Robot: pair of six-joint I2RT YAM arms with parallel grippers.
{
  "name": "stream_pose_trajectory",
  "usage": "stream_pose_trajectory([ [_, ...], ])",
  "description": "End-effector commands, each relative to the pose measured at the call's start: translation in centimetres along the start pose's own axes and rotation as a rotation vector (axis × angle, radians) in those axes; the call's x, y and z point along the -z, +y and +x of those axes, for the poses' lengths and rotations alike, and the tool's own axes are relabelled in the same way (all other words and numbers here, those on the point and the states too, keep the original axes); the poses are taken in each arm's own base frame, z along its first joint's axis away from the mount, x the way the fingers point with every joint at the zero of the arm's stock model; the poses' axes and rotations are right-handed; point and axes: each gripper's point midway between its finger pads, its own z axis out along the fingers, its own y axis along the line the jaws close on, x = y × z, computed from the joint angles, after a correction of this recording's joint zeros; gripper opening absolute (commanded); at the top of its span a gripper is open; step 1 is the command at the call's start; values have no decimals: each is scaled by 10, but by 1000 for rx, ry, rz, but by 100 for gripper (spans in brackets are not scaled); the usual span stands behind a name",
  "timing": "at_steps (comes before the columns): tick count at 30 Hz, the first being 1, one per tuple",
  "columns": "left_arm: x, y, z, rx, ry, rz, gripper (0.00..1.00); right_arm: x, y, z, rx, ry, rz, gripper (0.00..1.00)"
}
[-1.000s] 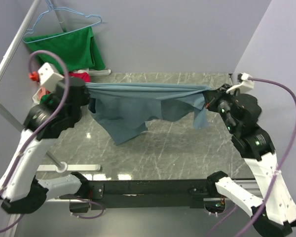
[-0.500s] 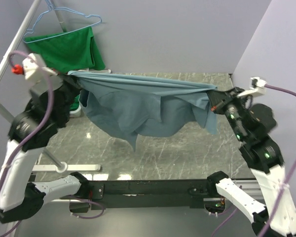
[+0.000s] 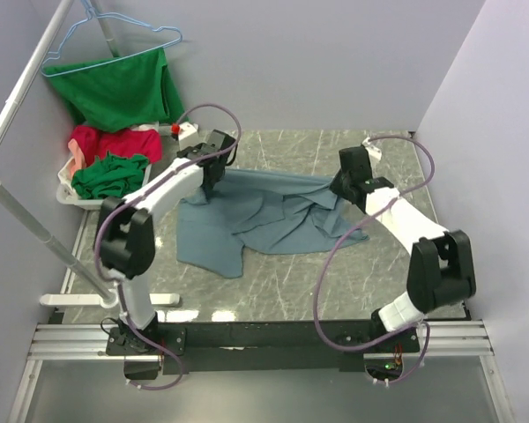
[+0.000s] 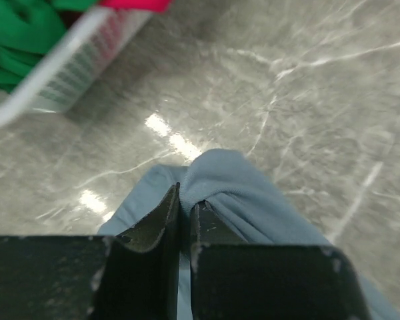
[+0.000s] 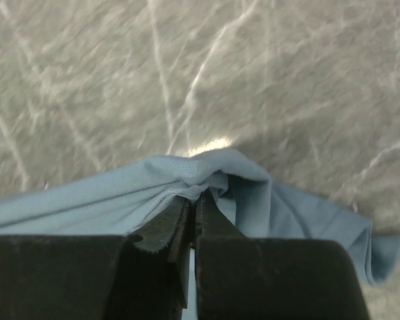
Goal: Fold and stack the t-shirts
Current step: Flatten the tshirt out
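Grey-blue t-shirt: lies rumpled on the table between the two arms, pinched at both far corners.
Left hand: fingers pressed together on a fold of the shirt's far left corner, low over the marble.
Right hand: clamped on a bunched fold at the far right corner.
Basket: white, at the table's left edge, holding a red t-shirt and a green t-shirt.
Hanger: blue wire, carrying a hung green shirt by the back wall.
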Motion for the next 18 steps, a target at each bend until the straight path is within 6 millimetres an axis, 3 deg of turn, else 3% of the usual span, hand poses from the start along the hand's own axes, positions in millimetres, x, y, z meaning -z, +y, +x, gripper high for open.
stream_pose_trajectory([
  [1,-20,-25,-52,163,-94,32,1,-24,3,-75,-89,-178,28,0],
  [3,-40,-37,-43,128,-85,19,1,-36,2,-90,-103,-191,30,0],
  [4,-44,-44,-54,143,-98,27,1,-53,-1,-84,-97,-163,42,0],
  [5,-57,-50,-44,113,-85,14,1,-60,-1,-85,-100,-149,38,0],
  [6,-63,-53,-43,101,-86,5,1,-65,4,-94,-105,-160,24,0],
  [7,-66,-59,-53,113,-100,12,1,-78,1,-90,-102,-142,37,0],
  [8,-77,-63,-44,90,-93,1,1,-84,2,-92,-93,-139,35,0],
  [9,-82,-65,-44,71,-95,0,1,-87,7,-101,-92,-150,25,0],
  [10,-86,-69,-52,80,-109,4,1,-100,3,-96,-84,-126,45,0],
  [11,-95,-72,-47,56,-108,3,4,-105,3,-99,-78,-120,47,0],
  [13,-105,-74,-56,68,-123,-5,16,-115,3,-110,-73,-120,53,10],
  [14,-108,-74,-58,61,-122,-1,24,-117,3,-112,-69,-120,56,21],
  [16,-113,-68,-69,84,-132,-7,27,-119,4,-126,-68,-144,59,26],
  [18,-118,-62,-74,89,-132,-5,43,-118,1,-139,-71,-152,74,45],
])
